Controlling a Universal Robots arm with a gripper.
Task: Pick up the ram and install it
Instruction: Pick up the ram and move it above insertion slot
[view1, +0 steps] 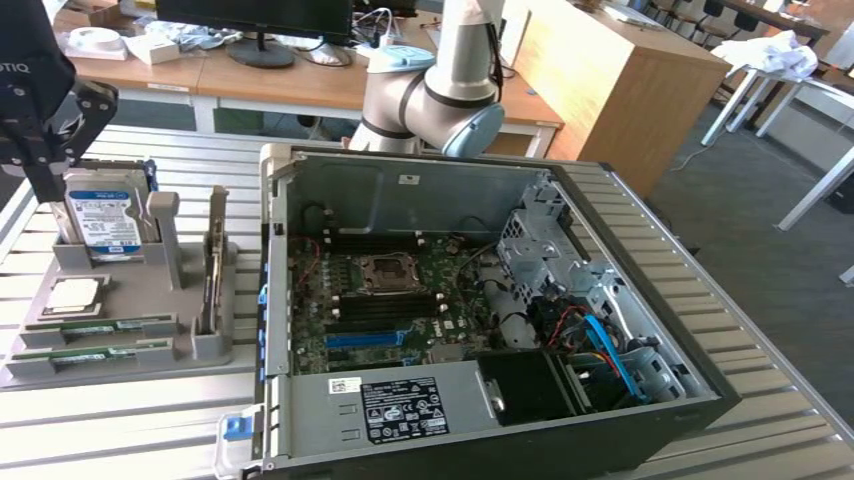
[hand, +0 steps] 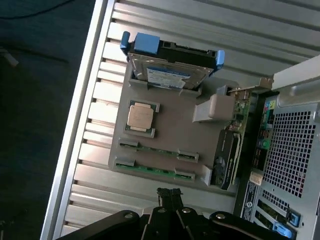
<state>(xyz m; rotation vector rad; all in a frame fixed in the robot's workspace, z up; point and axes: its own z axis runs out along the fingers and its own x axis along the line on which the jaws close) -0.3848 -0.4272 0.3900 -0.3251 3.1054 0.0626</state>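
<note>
The tool hangs shut and empty above the surface. The ram, seated in a grey holder, looks light, stiff and fragile; best pinched gently at its bare middle.

The fingers were black. Nearest them, the ram stick was green with small dark chips, and the second ram stick just beyond matched it. Both sat in a plain grey tray. Farther from the fingers, the processor was silver with a green edge, and the hard drive bore a blue-and-white label between blue end pieces. The tabletop was pale metal, striped with parallel ribs. The computer case showed a grey perforated grid.
</note>
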